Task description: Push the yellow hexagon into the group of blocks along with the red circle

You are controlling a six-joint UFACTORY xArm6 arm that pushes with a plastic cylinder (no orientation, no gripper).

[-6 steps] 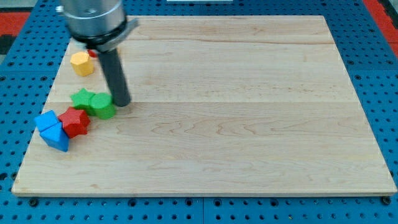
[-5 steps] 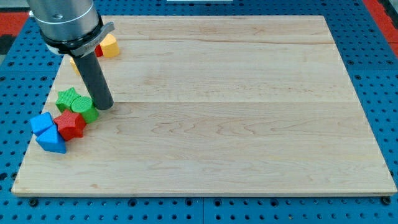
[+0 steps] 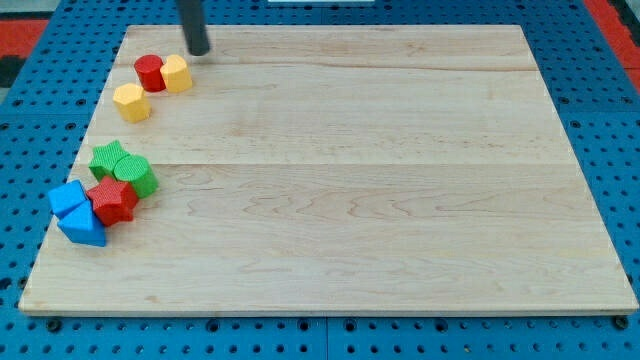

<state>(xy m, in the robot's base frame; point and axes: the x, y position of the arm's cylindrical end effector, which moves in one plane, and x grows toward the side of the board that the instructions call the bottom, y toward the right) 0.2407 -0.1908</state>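
Note:
The yellow hexagon (image 3: 131,102) lies near the board's upper left. The red circle (image 3: 150,73) stands just up and right of it, touching a second yellow block (image 3: 177,74) on its right. The hexagon touches the red circle. My tip (image 3: 200,51) is on the board near the top edge, up and right of the second yellow block and apart from it.
A cluster lies at the left edge: a green star (image 3: 108,159), a green circle (image 3: 135,175), a red star (image 3: 113,200) and two blue blocks (image 3: 76,212). The wooden board (image 3: 380,170) rests on a blue pegboard.
My tip moved from beside the green circle up to the board's top edge. Before that it pushed the green circle and the cluster leftward. The arm's body has left the view.

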